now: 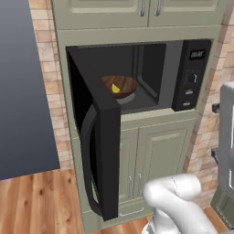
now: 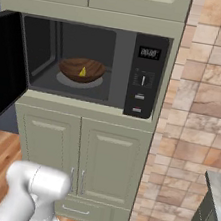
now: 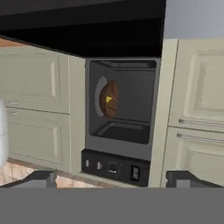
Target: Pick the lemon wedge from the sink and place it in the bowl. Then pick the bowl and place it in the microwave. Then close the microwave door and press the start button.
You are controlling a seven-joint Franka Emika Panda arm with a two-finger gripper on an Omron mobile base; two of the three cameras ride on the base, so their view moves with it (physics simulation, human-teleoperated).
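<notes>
- the microwave door (image 1: 98,137) stands swung open at the left.
- the bowl (image 2: 82,69) sits on the turntable in the microwave (image 2: 92,64), the lemon wedge (image 2: 82,71) inside it.
- the tool (image 3: 111,179) is spread wide, holding nothing.

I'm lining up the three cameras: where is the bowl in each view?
Left base view: the bowl sits upper centre, inside the microwave, just past the open microwave door.
Right base view: upper left of centre.
Hand view: centre, seen rolled on its side.
Shared landmark: the lemon wedge lying in the bowl.
</notes>
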